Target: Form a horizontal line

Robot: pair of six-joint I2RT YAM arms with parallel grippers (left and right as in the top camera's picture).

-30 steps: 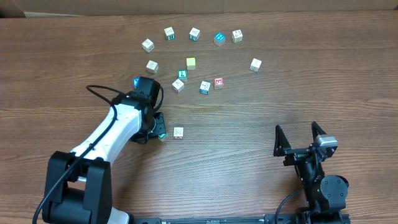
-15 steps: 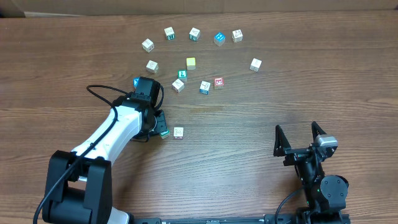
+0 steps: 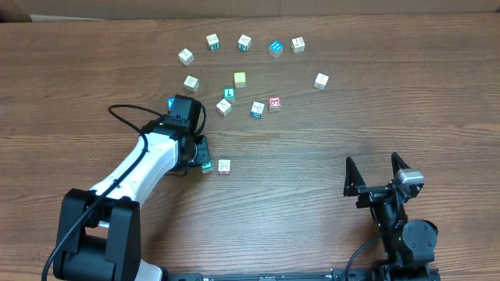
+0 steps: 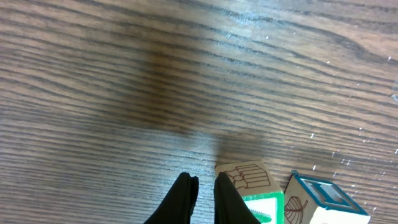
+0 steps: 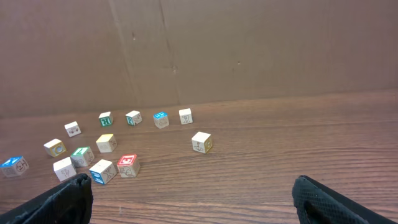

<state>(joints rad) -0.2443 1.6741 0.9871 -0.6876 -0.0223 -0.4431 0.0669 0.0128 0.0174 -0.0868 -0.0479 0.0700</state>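
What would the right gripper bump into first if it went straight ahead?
Either the lone pale cube, almost dead ahead of the open right gripper, or the wall behind the table. Only bare table lies before the cube. Height is unclear, so the gripper might pass above it.

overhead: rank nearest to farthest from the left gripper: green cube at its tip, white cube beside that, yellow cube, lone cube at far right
1. green cube, beside the left gripper
2. white cube, just right of it
3. yellow cube, up in the cluster
4. lone cube, far right
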